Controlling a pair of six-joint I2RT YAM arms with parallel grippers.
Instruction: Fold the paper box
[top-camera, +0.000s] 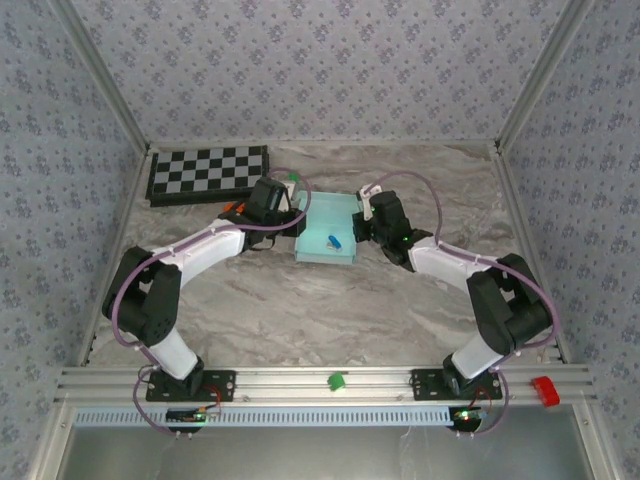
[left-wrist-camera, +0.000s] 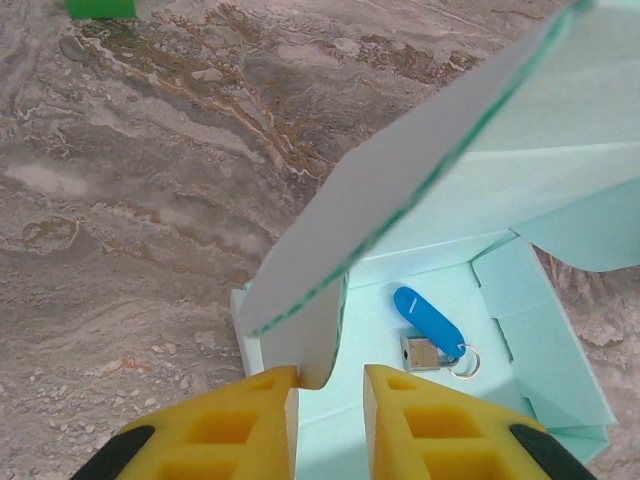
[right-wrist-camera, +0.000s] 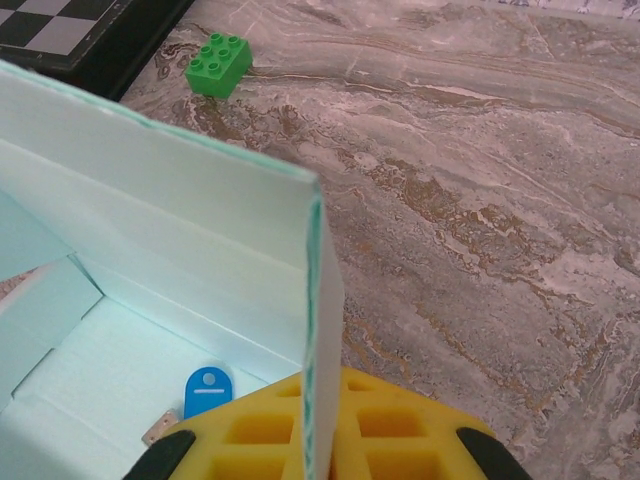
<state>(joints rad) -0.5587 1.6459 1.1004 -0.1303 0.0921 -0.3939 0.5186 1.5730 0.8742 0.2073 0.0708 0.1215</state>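
Observation:
The paper box (top-camera: 330, 232), pale light-blue card, sits half-formed at mid-table with its walls raised. A blue key tag (left-wrist-camera: 428, 320) with a small padlock (left-wrist-camera: 425, 352) lies on its floor. My left gripper (left-wrist-camera: 330, 375) is at the box's left side (top-camera: 297, 215). Its yellow fingers stand a little apart around a raised flap (left-wrist-camera: 400, 190), which leans on the left finger only. My right gripper (right-wrist-camera: 322, 385) is at the box's right side (top-camera: 362, 228), shut on an upright wall (right-wrist-camera: 325, 290) that runs edge-on between its fingers.
A black-and-white checkerboard (top-camera: 208, 172) lies at the back left. A green brick (right-wrist-camera: 219, 64) rests on the marble just beyond the box. A green piece (top-camera: 337, 381) and a red piece (top-camera: 544, 391) sit on the near rail. Enclosure walls ring the table.

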